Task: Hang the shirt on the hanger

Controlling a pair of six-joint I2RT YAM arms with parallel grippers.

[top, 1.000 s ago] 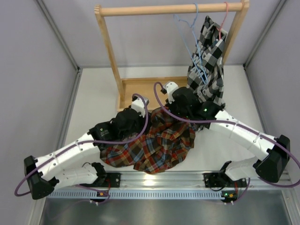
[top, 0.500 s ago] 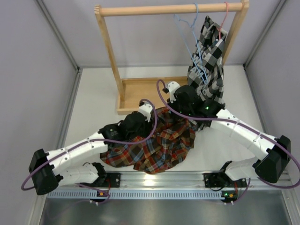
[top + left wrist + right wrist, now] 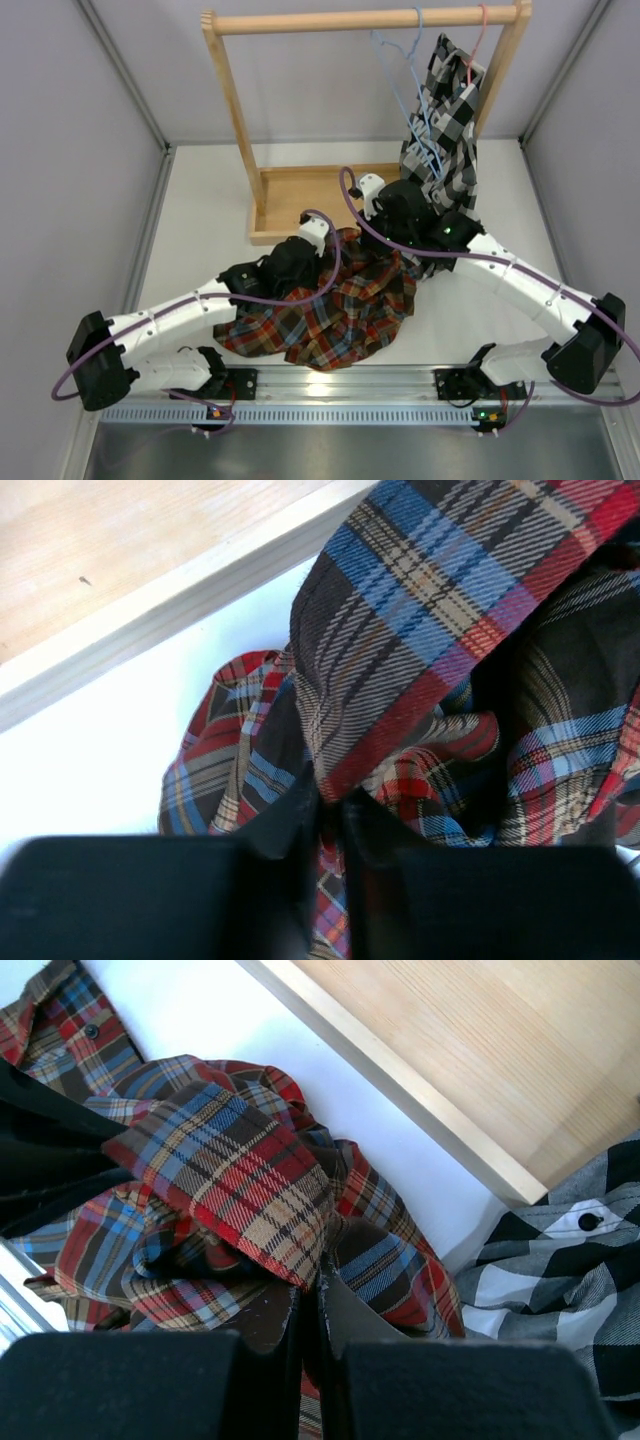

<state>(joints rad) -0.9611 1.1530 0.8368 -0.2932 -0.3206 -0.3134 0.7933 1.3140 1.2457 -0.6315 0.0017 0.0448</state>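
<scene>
The plaid shirt [image 3: 335, 310] lies crumpled on the white table, in front of the wooden rack's base. My left gripper [image 3: 322, 252] is at the shirt's back edge, near the middle. In the left wrist view that gripper [image 3: 331, 815] is shut on a fold of the shirt [image 3: 450, 610]. My right gripper [image 3: 388, 248] is at the shirt's back edge, a little right of the middle. In the right wrist view it [image 3: 315, 1285] is shut on a raised fold of the shirt [image 3: 230, 1170]. The light-blue hanger [image 3: 413, 55] hangs from the rail at the upper right, away from both grippers.
The wooden rack has a top rail [image 3: 360, 20] and a tray-like base [image 3: 300, 195] just behind the shirt. A black-and-white checked shirt [image 3: 445, 130] hangs on a pink-red hanger [image 3: 480, 35] at the rail's right end, close behind my right arm.
My left gripper has moved down and closed on the shirt's fold. My right gripper has shifted slightly, still shut on the shirt.
</scene>
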